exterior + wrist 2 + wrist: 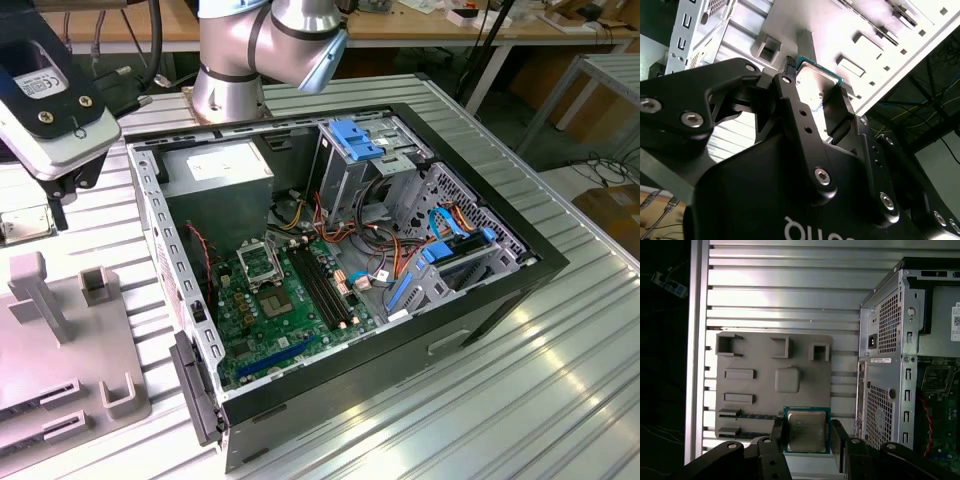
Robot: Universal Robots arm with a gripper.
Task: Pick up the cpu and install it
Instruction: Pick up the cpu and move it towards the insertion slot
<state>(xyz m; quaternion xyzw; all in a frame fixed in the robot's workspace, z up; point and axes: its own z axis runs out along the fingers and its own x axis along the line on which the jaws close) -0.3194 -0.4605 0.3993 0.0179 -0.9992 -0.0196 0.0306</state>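
The cpu (806,430), a small square chip with a silver-grey top and green rim, sits between my gripper's (806,436) two black fingers (776,434), which are shut on its opposite edges. The second wrist view shows the cpu (816,82) clamped the same way in the gripper (816,97). It hangs above the grey holder plate (772,375) on the table beside the computer case. In the exterior view my wrist head (50,105) is at the far left, over that plate (60,340). The silver-framed socket (258,262) lies on the green motherboard (290,325) inside the open case.
The open computer case (520,270) lies on its side on the ribbed metal table (560,380), with cables, drive cages and blue latches (360,138) inside. Its perforated rear wall (887,365) stands close beside the gripper. The arm's base (235,70) is behind the case.
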